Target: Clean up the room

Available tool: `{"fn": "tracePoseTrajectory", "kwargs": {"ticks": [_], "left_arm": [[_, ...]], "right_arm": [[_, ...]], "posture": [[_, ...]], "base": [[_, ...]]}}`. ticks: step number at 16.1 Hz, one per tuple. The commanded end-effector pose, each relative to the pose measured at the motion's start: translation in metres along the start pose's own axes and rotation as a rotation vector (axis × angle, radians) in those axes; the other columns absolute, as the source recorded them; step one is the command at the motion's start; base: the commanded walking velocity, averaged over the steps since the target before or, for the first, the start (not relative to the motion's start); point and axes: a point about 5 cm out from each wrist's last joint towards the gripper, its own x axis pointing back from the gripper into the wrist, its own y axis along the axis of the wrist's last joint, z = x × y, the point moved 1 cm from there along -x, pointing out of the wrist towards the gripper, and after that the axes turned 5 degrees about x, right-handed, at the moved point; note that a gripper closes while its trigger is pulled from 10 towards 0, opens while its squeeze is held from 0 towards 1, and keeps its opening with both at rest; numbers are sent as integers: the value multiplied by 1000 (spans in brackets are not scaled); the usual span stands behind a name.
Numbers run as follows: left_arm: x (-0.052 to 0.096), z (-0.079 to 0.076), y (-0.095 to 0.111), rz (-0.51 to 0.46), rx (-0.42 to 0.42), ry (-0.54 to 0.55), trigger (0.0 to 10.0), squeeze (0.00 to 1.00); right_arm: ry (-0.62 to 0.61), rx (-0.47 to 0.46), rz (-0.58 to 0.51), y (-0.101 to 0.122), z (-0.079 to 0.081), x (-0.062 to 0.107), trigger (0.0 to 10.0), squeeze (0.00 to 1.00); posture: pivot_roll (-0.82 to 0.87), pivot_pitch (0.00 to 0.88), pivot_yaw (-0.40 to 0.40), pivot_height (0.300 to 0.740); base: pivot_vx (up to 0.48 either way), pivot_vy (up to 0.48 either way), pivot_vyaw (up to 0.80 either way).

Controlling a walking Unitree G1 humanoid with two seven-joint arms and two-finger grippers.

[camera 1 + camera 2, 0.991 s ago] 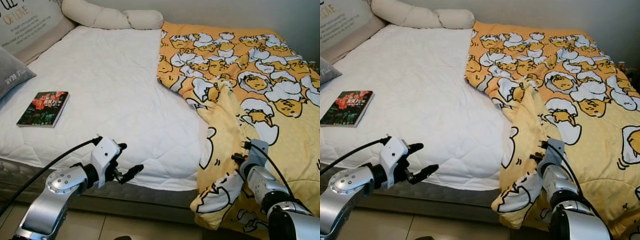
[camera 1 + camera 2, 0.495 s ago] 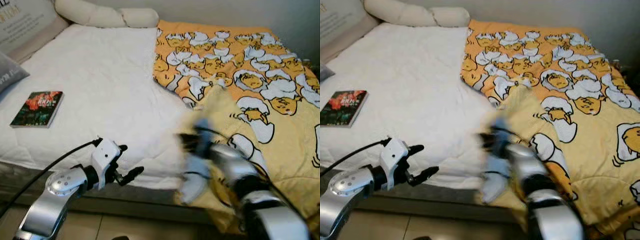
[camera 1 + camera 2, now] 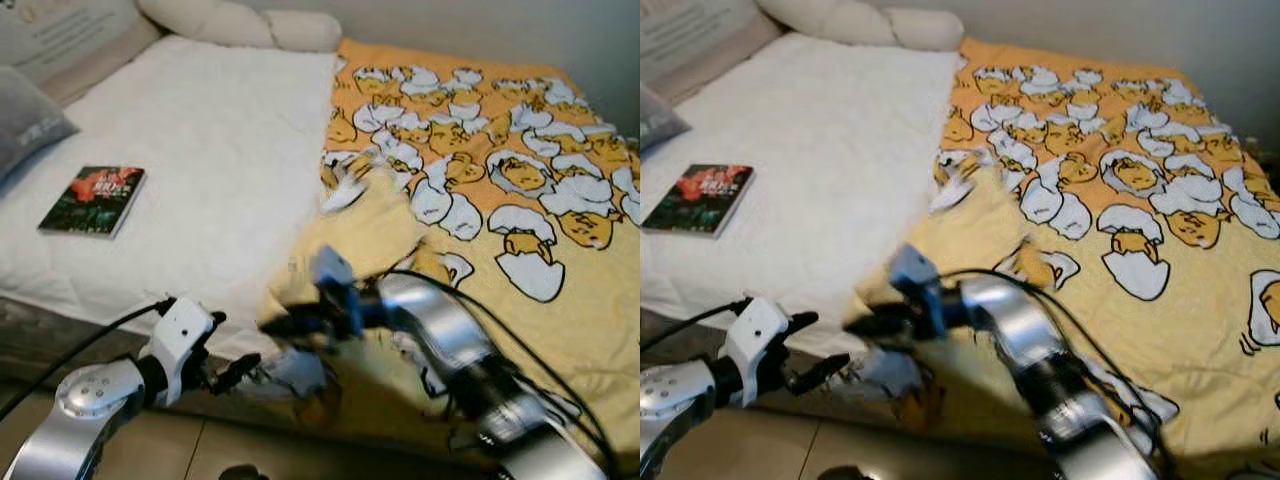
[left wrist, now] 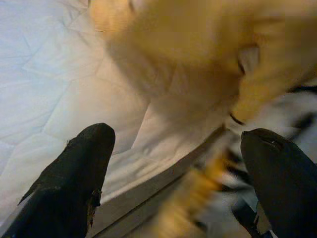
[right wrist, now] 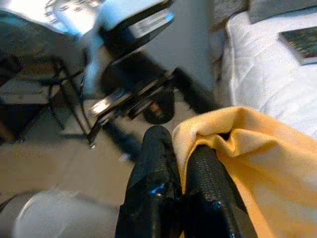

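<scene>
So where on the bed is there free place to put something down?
The white mattress is bare between the book, the pillows and the yellow blanket. The front edge is crowded: the right hand grips the blanket there, beside the left hand.

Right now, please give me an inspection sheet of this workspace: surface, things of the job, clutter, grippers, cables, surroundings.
Surface: bed with a white quilted cover, bare on the robot's left half.
Job's things: yellow blanket with an egg cartoon print over the right half, its near corner pulled toward the left.
Clutter: book lying flat on the white cover.
Grippers: right gripper, jaws shut on the blanket edge, blurred in the head views; left gripper, jaws open, holding nothing, at the bed's near edge.
Cables: black cable along the left arm.
Surroundings: pillows at the head of the bed; tiled floor below.
</scene>
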Motion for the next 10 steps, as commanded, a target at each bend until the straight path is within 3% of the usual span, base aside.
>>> {"fn": "tracePoseTrajectory", "kwargs": {"ticks": [1,2,3,4,5,6,10], "left_arm": [[0,-2,4,-3,-11,-8,10000,82],[0,-2,4,-6,-8,-3,10000,82],[1,-4,1,-3,3,1,10000,82],[2,-4,-3,17,-8,-6,10000,75],[1,-3,-2,11,-7,0,10000,78],[-1,-3,-1,6,-4,-1,10000,78],[-4,-5,0,8,-5,-19,10000,75]], "right_arm": [[38,27,-15,9,6,8,1529,0],[36,32,0,7,9,15,2431,0],[5,21,17,3,7,22,10000,0],[-13,0,34,0,7,29,10000,0],[5,-28,31,1,10,36,10000,463],[15,-44,25,3,12,39,10000,1000],[46,-58,13,12,21,45,10000,1000]], "posture": [[203,0,-59,740],[208,0,-68,740],[208,0,-72,740],[200,0,-68,740],[186,0,-57,740],[183,0,-54,740],[178,0,-39,740]], "base": [[0,0,0],[0,0,0],[0,0,0],[0,0,0],[0,0,0],[0,0,0],[0,0,0]]}}
